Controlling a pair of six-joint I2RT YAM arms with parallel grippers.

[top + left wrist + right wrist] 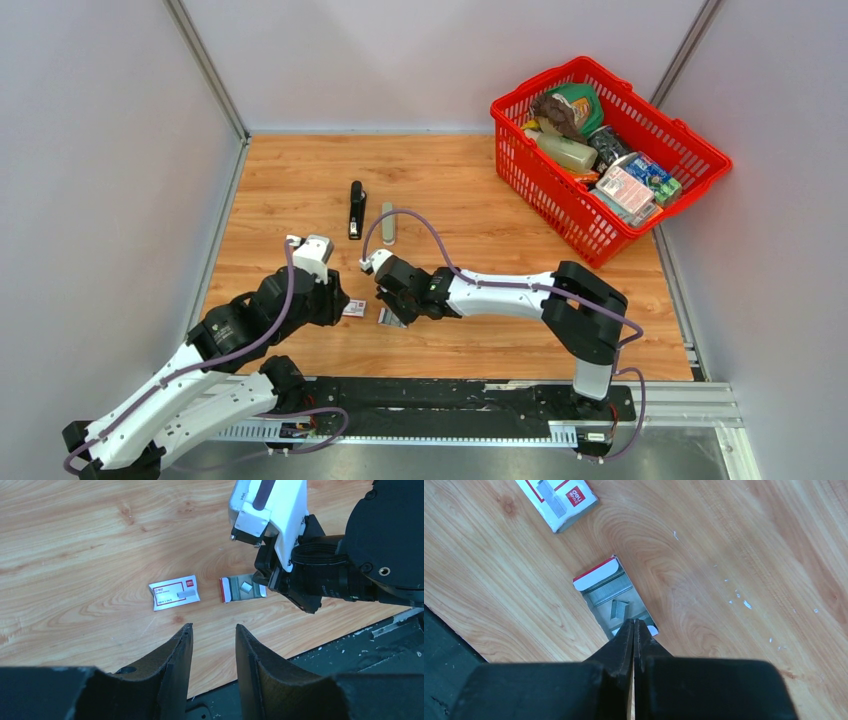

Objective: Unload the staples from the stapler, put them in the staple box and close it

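Note:
The black stapler (pixel 355 210) lies at the middle back of the table, far from both grippers. An open red-and-white box tray (pixel 596 573) lies on the wood and holds silvery staples (pixel 610 591), with a short loose strip (pixel 619 609) on top. My right gripper (pixel 634 622) hangs right over the tray's near end, shut, and nothing shows between its tips. In the left wrist view the tray (pixel 235 589) sits under that right gripper (pixel 267 577). My left gripper (pixel 213 629) is open and empty, just short of the box sleeve (pixel 174 592).
A pale grey oblong object (pixel 387 222) lies beside the stapler. A red basket (pixel 700 150) full of groceries stands at the back right. The black base rail (pixel 450 395) runs along the near edge, close in front of the tray and sleeve.

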